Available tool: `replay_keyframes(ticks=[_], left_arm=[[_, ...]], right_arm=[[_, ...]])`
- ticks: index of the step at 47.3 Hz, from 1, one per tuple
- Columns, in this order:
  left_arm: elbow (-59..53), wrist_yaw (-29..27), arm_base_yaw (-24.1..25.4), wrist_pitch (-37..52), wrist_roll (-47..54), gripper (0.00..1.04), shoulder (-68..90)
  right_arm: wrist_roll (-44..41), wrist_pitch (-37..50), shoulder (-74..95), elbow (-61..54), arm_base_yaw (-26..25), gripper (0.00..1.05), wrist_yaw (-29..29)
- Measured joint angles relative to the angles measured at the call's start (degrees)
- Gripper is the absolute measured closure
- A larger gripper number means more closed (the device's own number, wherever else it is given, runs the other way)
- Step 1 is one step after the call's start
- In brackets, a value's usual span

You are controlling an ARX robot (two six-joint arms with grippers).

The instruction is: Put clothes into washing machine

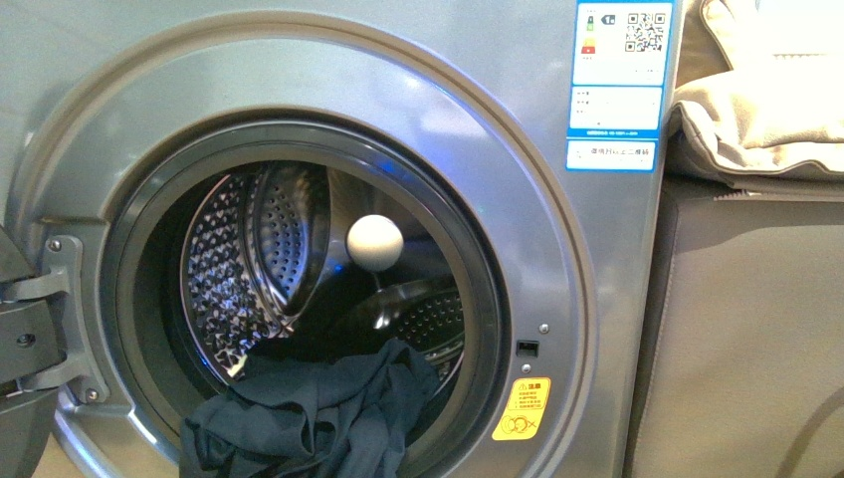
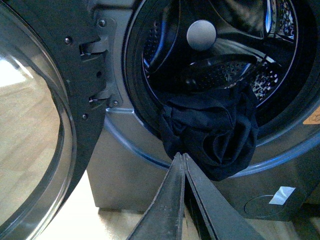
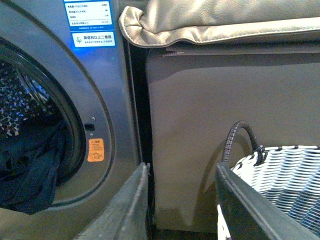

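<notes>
The clothes lie across the lower rim of the washer porthole: part inside the drum, part draped out over the door seal and hanging down the front panel. The task is not complete while fabric overhangs the rim.

Step in hand, as judged: push the overhanging fold inward. The left gripper sits just below the hanging bundle with its fingers pressed together and nothing between them. Recommended procedure: bring the closed tips under the lowest fold, lift it above the seal, then drive inward toward the drum floor. Keep clear of the seal lip so that no fabric is pinched against it. Confirm that no fold trails over the rim before closing the door.

The right gripper has its fingers apart and empty. It points at the gap between the washer and the cabinet.

View differences:
- Front view: shows the drum perforations, a white ball, the label and the sticker; neither arm appears.
- Left wrist view: shows the door swung open at the hinge side and how far the bundle hangs down.
- Right wrist view: shows a woven basket beside the cabinet and the quilt on top
</notes>
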Motion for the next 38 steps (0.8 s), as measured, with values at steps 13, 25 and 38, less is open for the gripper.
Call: replay_keyframes(ticks=[13, 25, 38], left_arm=[[0.0, 0.0, 0.0, 0.0, 0.0, 1.01, 0.0], [0.0, 0.0, 0.0, 0.0, 0.0, 1.01, 0.0], [0.0, 0.0, 0.0, 0.0, 0.0, 1.01, 0.0]], right_arm=[[-0.5, 2.0, -4.1, -6.3, -8.3, 1.03, -7.2], [-0.5, 3.5, -7.5, -11.2, -8.4, 1.02, -7.2], [-0.5, 3.9, -9.5, -13.5, -8.5, 1.02, -7.2]])
